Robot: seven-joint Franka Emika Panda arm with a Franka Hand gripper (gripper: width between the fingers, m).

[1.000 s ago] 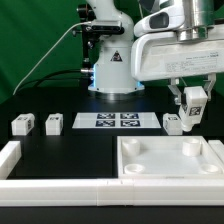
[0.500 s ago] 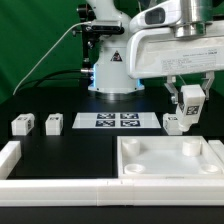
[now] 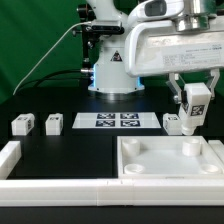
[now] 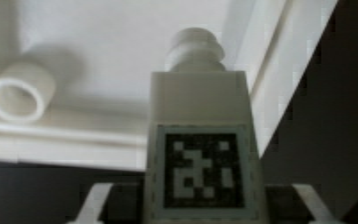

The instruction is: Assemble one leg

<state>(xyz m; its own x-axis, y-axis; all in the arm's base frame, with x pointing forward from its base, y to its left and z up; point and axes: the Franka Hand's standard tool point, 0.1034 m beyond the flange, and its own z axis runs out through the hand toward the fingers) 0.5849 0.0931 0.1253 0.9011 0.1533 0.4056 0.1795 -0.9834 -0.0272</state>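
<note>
My gripper [image 3: 194,118] is shut on a leg [image 3: 195,102], a small white block with a black-and-white marker, and holds it upright in the air just above the far right edge of the large white tray [image 3: 150,172]. In the wrist view the leg [image 4: 202,110] fills the middle, its peg end pointing at the tray's floor [image 4: 105,60], with a round corner socket [image 4: 19,92] off to one side. A second leg [image 3: 172,123] lies on its side on the table right beside the gripper. Two more legs [image 3: 20,125] [image 3: 54,124] lie on their sides at the exterior view's left.
The marker board [image 3: 117,121] lies on the black table behind the tray. A white frame piece [image 3: 30,180] runs along the front and left. The robot base [image 3: 110,70] stands at the back.
The gripper with the leg has shifted slightly toward the exterior view's camera. Nothing else has moved.
</note>
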